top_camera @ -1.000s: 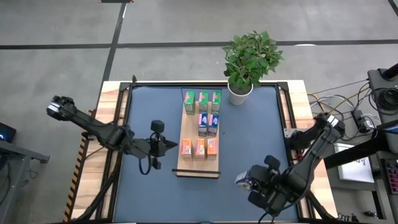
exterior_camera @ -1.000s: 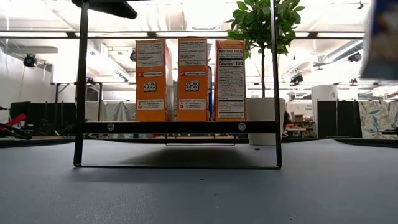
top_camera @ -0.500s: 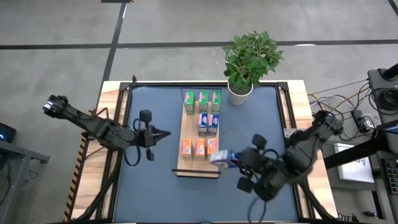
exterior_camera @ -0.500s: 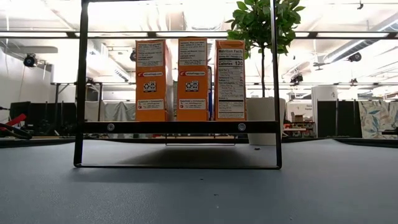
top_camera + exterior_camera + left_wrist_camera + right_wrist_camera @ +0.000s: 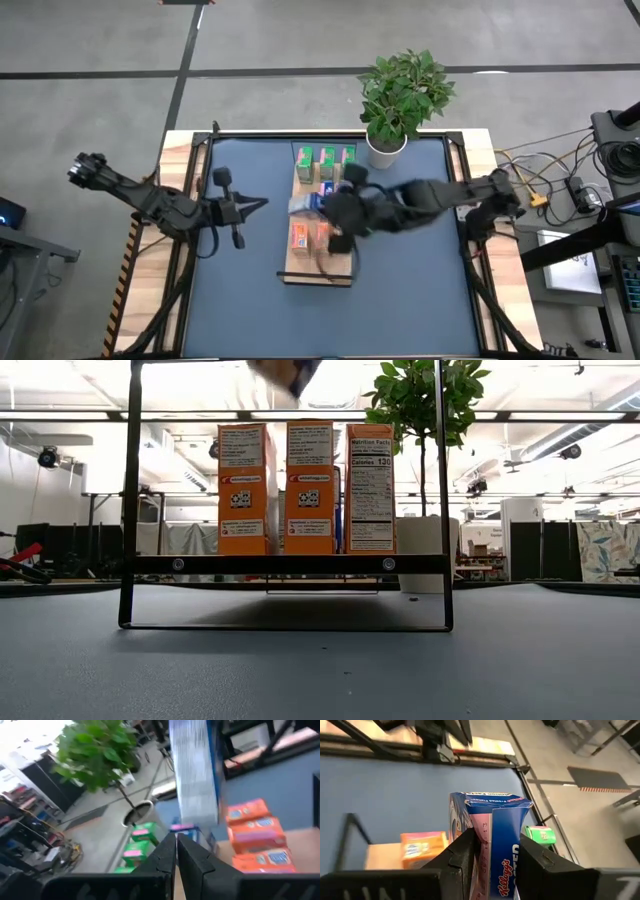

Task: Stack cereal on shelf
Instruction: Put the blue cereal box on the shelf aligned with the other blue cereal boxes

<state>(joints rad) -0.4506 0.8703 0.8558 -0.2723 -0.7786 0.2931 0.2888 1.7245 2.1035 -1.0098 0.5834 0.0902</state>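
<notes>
The shelf [image 5: 335, 268] is a light-wood board on a black frame in the middle of the table. On it stand green cereal boxes [image 5: 325, 157] at the far end, blue ones [image 5: 340, 192] in the middle and orange ones [image 5: 300, 237] at the near end. My right gripper [image 5: 318, 206] reaches in from the right and hangs over the shelf, shut on a blue cereal box [image 5: 492, 835]; that box [image 5: 285, 372] also shows at the top of the low view. My left gripper [image 5: 256, 203] is shut with nothing in it, left of the shelf. My right gripper pinches the blue box between its two fingers [image 5: 462, 852], one on each side of the box's lower part [image 5: 485, 862]. The fingers come from the table's right, slanting down. The box's closed flap end [image 5: 492, 800] points away from the gripper. The box is lifted clear above the shelf.
A potted plant [image 5: 400, 95] stands at the table's far edge, right of the shelf's far end. Blue table surface [image 5: 410, 270] lies on both sides of the shelf. The orange boxes [image 5: 305, 488] fill the shelf's near end in the low view.
My right gripper has swung up from the table's near right part toward the far left and now hangs over the shelf, carrying the blue box and rolling its wrist. My left gripper has drawn back toward the table's left and far edges, still shut.
</notes>
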